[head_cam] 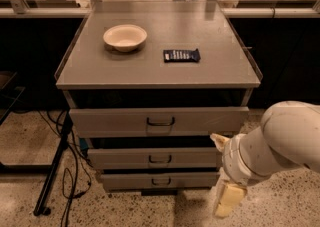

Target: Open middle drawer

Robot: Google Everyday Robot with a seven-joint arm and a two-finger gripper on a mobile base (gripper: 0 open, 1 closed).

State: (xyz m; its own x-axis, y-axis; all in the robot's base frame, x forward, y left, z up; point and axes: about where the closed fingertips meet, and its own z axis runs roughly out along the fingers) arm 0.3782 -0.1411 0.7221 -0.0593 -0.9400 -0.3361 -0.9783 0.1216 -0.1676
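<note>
The grey cabinet has three stacked drawers. The middle drawer (125, 158) has a low flat front with a small dark loop handle (160, 159) at its centre, and its front sits under the taller top drawer (110, 120). My gripper (226, 175) is at the end of the white arm (280, 138). It is low at the right, just beside the right end of the middle drawer's front. It is apart from the handle and holds nothing that I can see.
The lowest drawer (125, 181) sits below. On the cabinet top (225, 71) are a cream bowl (125, 36) and a dark snack packet (181, 55). A black stand leg (52, 171) and cables (72, 171) are on the floor at the left. Desks and a chair stand behind.
</note>
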